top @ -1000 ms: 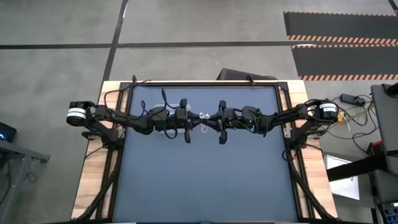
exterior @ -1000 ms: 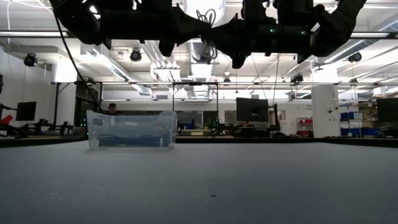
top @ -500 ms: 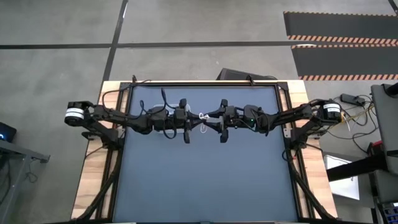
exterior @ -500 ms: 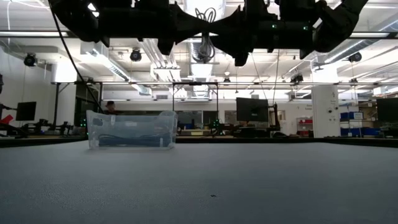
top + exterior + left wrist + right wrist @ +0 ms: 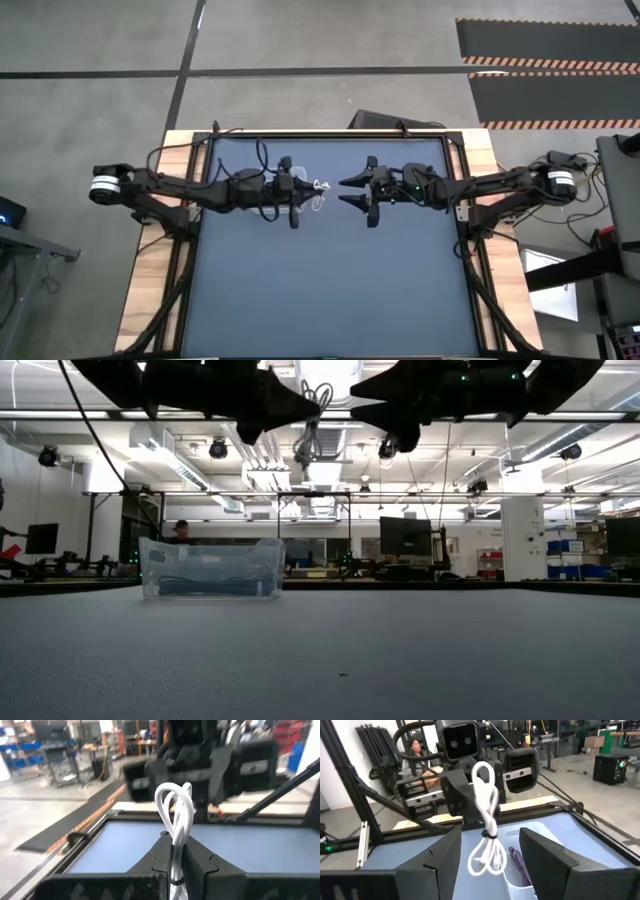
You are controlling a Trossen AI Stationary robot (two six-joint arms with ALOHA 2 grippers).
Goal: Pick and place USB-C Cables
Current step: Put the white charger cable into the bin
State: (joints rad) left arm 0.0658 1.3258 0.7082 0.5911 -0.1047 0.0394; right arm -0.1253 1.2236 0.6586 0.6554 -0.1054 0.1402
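A white USB-C cable bundle (image 5: 318, 190) hangs high above the table's middle, held by my left gripper (image 5: 302, 192). In the low view the bundle (image 5: 312, 422) dangles well over the mat. My right gripper (image 5: 346, 192) faces it from the right, open and a short way off with nothing between its fingers; its wrist view shows its two fingers (image 5: 445, 862) standing wide on either side of the cable's lower loop (image 5: 487, 859) without touching. Below it stands a clear box (image 5: 208, 568) holding a purple cable (image 5: 519, 862). My left gripper pinches the white bundle between its two fingers (image 5: 160, 855), about mid-length (image 5: 176, 832) and just above its black tie. The fingers come in level from the table's left. Loops stand up above the fingers (image 5: 175, 800), and the tied end hangs below, clear of the table.
The dark mat (image 5: 320, 280) lies bare toward the near edge. The clear box (image 5: 512, 885) sits on the mat toward its far side, under the arms. Wooden side strips and arm bases flank the mat on both sides. A person sits beyond the table.
My right gripper has opened and let go of the white cable, then drawn back toward the table's right edge and risen. My left gripper has kept the cable, shifting slightly left. The bundle now hangs from the left gripper alone.
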